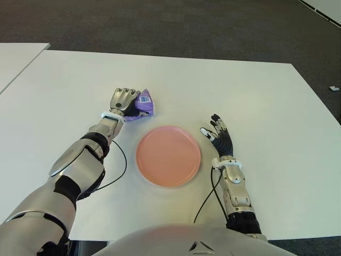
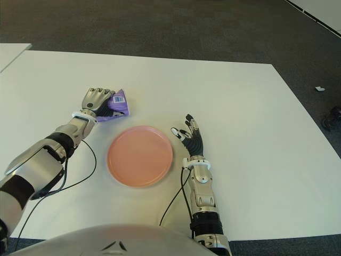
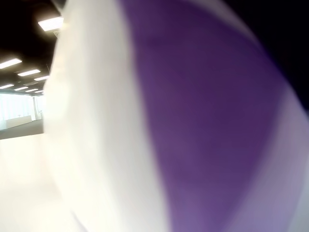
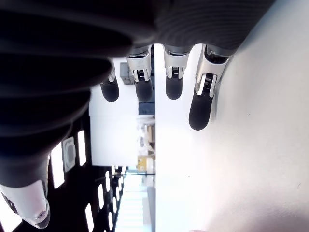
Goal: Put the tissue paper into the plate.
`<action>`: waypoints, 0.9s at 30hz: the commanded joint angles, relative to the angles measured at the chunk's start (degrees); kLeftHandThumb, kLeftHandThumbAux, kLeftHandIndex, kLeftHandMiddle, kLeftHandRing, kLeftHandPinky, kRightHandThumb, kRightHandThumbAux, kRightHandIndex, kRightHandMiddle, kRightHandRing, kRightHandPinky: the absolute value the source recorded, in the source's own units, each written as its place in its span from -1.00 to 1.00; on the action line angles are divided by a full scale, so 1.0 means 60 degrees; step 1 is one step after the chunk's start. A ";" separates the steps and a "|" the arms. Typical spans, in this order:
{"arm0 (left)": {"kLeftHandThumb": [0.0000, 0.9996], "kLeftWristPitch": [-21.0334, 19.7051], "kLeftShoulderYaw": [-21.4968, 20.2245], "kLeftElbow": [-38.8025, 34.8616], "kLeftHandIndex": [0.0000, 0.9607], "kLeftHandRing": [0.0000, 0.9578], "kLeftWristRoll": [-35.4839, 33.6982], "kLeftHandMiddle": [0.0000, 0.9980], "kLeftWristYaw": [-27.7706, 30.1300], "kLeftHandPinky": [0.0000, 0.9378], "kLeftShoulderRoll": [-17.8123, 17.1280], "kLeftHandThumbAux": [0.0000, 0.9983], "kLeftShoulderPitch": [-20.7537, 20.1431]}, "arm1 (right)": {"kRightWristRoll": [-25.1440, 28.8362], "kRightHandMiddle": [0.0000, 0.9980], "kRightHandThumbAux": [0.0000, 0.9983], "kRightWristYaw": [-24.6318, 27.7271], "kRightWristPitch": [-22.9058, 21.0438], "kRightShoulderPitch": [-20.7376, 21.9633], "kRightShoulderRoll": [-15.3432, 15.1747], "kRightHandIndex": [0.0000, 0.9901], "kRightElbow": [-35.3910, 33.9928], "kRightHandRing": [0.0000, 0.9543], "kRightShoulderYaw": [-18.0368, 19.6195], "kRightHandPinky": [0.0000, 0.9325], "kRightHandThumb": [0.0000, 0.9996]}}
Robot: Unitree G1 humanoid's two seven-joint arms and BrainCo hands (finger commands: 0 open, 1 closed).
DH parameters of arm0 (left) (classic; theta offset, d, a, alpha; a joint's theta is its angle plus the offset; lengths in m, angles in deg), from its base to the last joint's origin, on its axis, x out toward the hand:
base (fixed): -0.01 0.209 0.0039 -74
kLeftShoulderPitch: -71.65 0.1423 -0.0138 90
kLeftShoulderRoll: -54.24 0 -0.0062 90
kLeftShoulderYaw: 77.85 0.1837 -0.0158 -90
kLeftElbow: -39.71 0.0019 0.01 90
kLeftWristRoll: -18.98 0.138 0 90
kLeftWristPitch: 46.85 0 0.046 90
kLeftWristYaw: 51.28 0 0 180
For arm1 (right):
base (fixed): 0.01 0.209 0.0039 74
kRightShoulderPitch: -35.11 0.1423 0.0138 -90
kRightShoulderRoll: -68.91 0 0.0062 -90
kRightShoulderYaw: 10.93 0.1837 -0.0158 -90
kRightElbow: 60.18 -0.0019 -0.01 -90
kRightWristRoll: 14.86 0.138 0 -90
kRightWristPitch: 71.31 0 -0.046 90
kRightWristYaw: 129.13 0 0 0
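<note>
The left hand (image 1: 123, 100) is closing around the tissue pack (image 1: 143, 104) (right hand (image 1: 218, 136) lying open beside the plate (image 1: 168, 155)), needing lifting next.

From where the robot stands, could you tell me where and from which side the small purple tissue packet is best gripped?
Grip the purple tissue packet across its soft, flat body, coming in level from its left side. It lies flat on the white table, just beyond the pink round plate, so wrapping fingers suit it. The left hand already curls over it that way; the right hand shows open, right of the plate.
</note>
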 commanded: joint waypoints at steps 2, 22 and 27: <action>0.70 0.0576 -0.0242 -0.0047 -0.18 0.74 -0.0155 0.09 -0.0299 0.71 0.0131 0.34 0.0160 | 0.0089 -1.00 0.28 -0.0021 -0.0549 -0.0347 0.0038 -0.99 0.0427 -1.00 -0.0013 -0.94 -0.98; 0.71 0.3963 -0.1890 -0.2964 -0.17 0.74 -0.1043 0.09 -0.1010 0.75 -0.0853 0.34 -0.0361 | 0.0063 -1.00 0.28 -0.0051 -0.0401 -0.0216 -0.0021 -1.00 0.0731 -1.00 0.0049 -0.95 -0.96; 0.71 0.4990 -0.2333 -0.4686 -0.17 0.76 -0.1487 0.09 -0.0442 0.79 -0.1083 0.34 0.0333 | 0.0101 -1.00 0.29 -0.0027 -0.0325 -0.0144 -0.0019 -1.00 0.0880 -1.00 0.0068 -0.95 -0.96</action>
